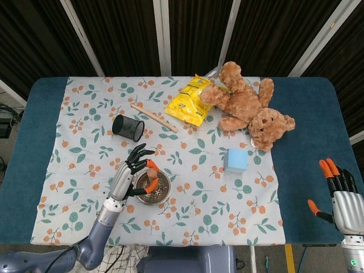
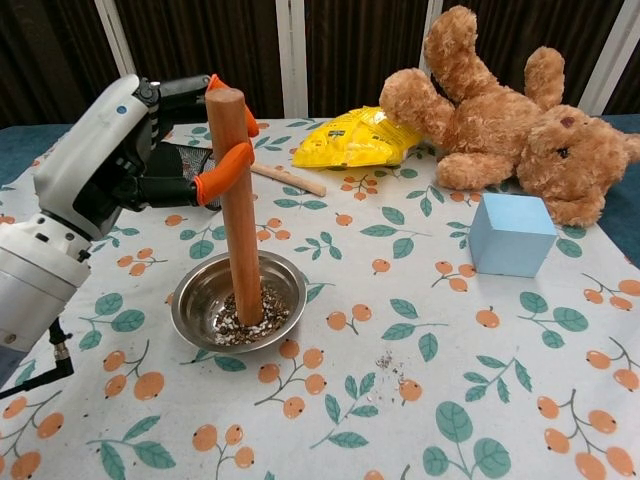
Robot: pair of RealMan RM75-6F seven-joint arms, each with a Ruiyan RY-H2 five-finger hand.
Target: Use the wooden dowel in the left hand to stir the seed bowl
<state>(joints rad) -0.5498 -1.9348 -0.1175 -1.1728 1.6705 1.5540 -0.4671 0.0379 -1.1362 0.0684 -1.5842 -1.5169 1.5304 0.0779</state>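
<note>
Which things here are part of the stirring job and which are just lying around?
In use: left hand, wooden dowel, seed bowl.
Lying about: teddy bear, blue cube, yellow packet, mesh cup, thin stick, spilled seeds.

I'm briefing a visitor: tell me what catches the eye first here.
The left hand holds a dowel upright in the seed bowl, front left on the cloth. A big teddy bear sprawls at the back right, with a yellow bag beside it and a blue cube in front.
</note>
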